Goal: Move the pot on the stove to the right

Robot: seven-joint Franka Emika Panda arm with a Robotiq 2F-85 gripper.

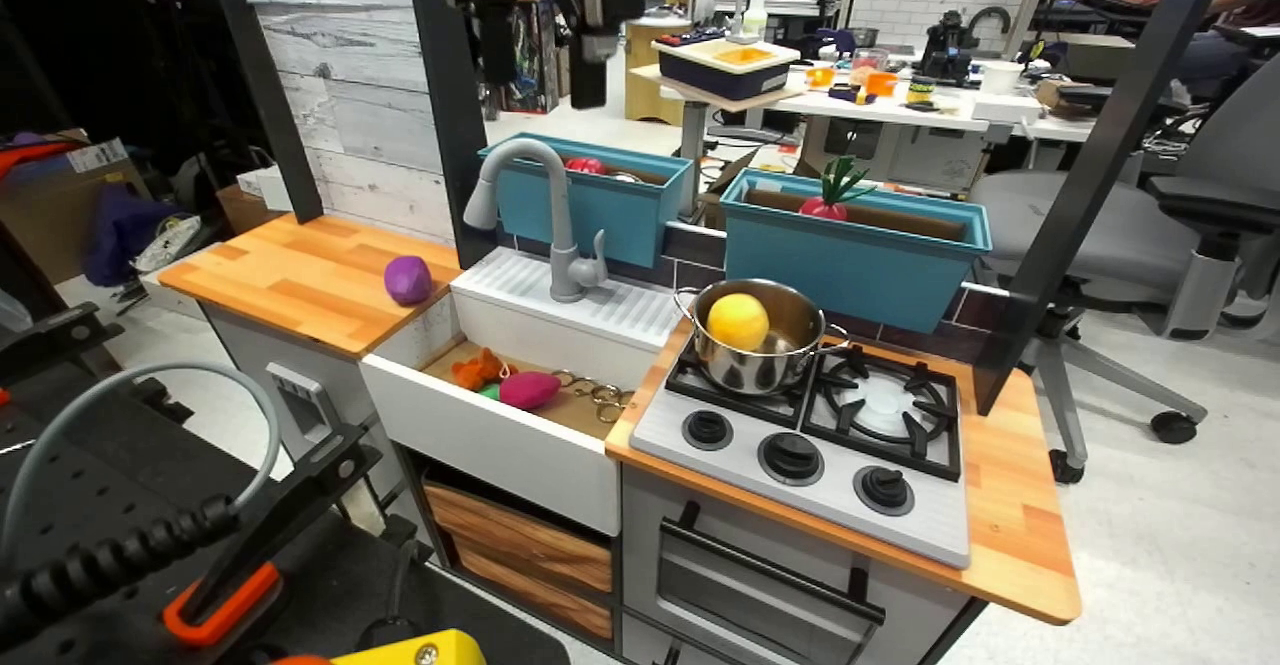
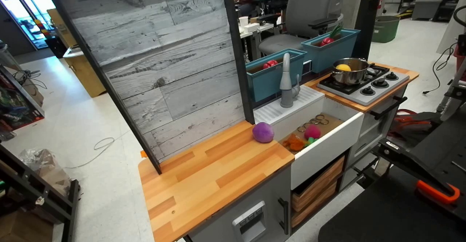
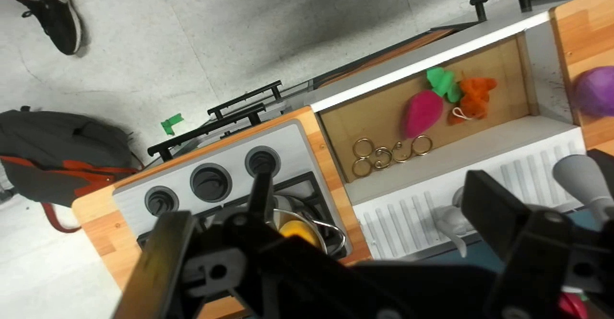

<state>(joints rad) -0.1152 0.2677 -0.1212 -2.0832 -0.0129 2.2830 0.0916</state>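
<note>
The shiny silver pot point(image 1: 755, 370) stands upright on the left-hand burner of the grey stove point(image 1: 735, 448) in an exterior view. A yellow ball point(image 1: 738, 321) lies inside it. The pot point(image 2: 352, 76) also shows on the stove point(image 2: 355, 96) in an exterior view. My gripper point(image 1: 542, 70) hangs high above the sink side, apart from the pot. In the wrist view the gripper point(image 3: 369, 184) is open, with nothing between its fingers. There the pot point(image 3: 280, 215) is partly hidden behind a finger; its rim, one handle and the ball show.
A white sink point(image 1: 490, 442) beside the stove holds soft toys and metal rings. A grey faucet point(image 1: 560, 235) rises behind it. Teal planters point(image 1: 840, 255) stand behind the stove and sink. A black post point(image 1: 1100, 185) rises at the stove's far end. A purple toy point(image 1: 408, 279) lies on the wooden counter.
</note>
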